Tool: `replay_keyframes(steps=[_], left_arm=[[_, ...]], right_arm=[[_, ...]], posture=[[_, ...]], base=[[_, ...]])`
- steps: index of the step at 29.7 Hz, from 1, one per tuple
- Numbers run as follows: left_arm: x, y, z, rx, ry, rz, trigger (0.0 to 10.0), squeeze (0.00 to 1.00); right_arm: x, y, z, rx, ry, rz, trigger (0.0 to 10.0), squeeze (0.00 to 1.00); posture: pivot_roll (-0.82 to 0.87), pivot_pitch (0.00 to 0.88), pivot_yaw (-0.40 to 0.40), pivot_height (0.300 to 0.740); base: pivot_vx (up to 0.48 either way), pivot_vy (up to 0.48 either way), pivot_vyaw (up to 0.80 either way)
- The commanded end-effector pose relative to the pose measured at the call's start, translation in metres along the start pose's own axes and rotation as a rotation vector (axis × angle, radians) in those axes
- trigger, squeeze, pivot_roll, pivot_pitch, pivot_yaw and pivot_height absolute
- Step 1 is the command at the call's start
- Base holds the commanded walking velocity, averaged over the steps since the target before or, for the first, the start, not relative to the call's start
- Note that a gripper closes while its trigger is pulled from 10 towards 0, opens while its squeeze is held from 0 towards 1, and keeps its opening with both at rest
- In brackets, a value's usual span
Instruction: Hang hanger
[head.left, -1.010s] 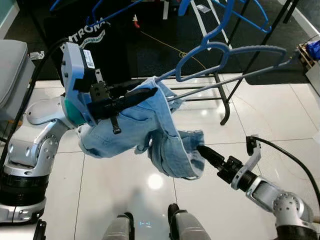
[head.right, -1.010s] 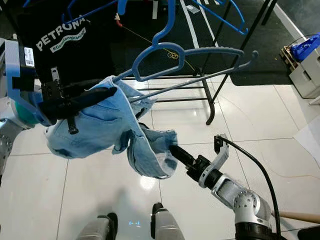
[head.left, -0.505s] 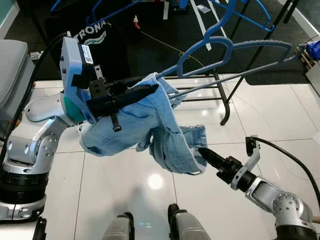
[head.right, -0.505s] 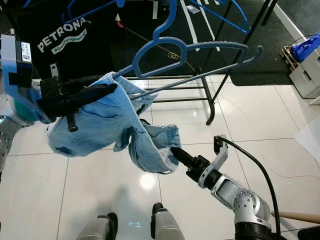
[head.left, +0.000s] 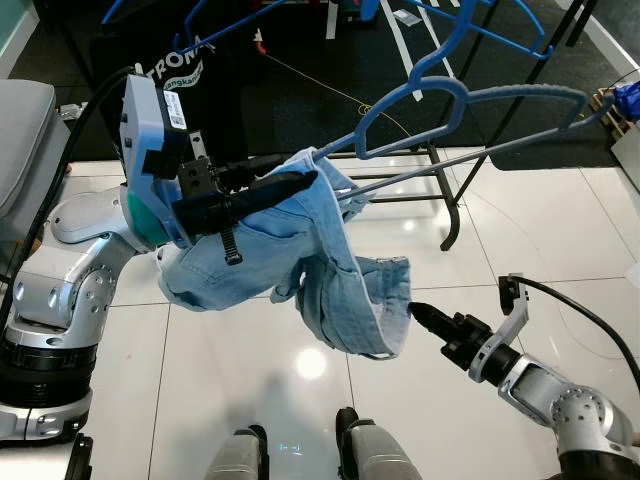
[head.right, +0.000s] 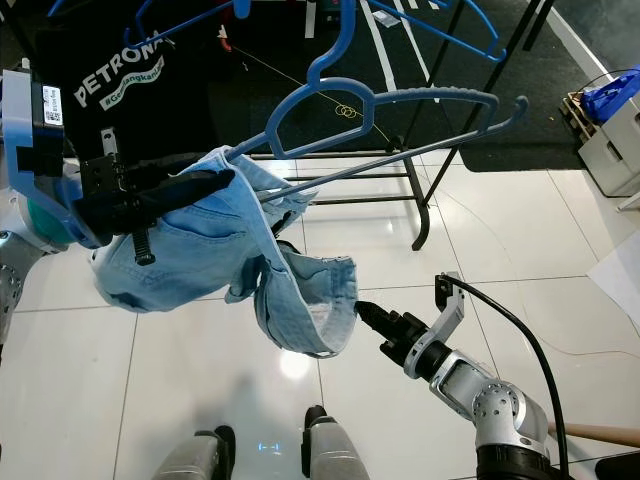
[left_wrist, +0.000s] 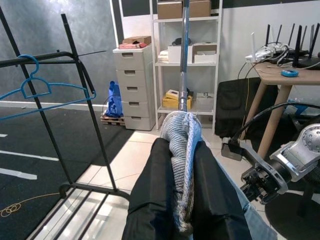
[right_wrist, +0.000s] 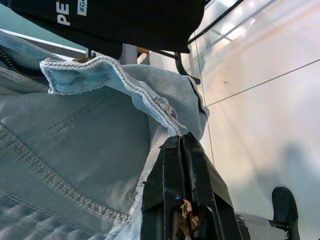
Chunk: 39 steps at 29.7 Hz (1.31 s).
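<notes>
Above glossy tile: left gripper (left_wrist: 182, 200) jaws pinch denim (head.left: 300, 265) on blue plastic hanger (head.left: 470, 110); right gripper (right_wrist: 182, 142) jaws closed, empty.

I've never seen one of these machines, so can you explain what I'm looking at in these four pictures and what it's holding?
This is a humanoid robot. Two pictures look down from its head; two look along its wrists. Its left pincer is shut on a blue hanger with pale denim shorts draped over it. The wrist view shows the cloth squeezed between the black fingers. The right pincer is shut, its tips right at the shorts' hem; whether it grips it is unclear. Behind stands a black clothes rack with another blue hanger, on a white tiled floor.
</notes>
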<state>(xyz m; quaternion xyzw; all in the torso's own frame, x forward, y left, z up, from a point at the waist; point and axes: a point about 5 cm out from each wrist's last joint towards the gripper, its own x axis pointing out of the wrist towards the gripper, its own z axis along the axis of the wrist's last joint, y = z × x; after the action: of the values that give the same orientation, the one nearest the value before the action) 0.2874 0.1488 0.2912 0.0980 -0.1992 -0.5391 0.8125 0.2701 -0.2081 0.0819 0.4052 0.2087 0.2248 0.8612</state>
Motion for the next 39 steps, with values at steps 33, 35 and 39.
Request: replay_keyframes(steps=[33,35,39], left_arm=[[-0.009,-0.002,-0.019,0.084,0.133,-0.015,0.0,0.0],[-0.004,0.001,-0.015,0.083,0.103,0.014,0.0,0.0],[0.002,0.003,-0.012,0.087,0.094,0.035,0.0,0.0]], right_arm=[[-0.036,0.004,0.068,-0.294,-0.284,-0.108,1.1,0.0],[-0.021,0.006,0.034,-0.286,-0.118,-0.065,10.0,1.0],[-0.008,0.007,0.011,-0.235,-0.054,-0.048,10.0,1.0]], posture=[[-0.06,0.156,0.041,0.74],[-0.06,0.152,0.039,0.74],[-0.05,0.149,0.039,0.74]], base=[[0.0,0.0,0.0],[0.0,0.0,0.0],[0.0,0.0,0.0]])
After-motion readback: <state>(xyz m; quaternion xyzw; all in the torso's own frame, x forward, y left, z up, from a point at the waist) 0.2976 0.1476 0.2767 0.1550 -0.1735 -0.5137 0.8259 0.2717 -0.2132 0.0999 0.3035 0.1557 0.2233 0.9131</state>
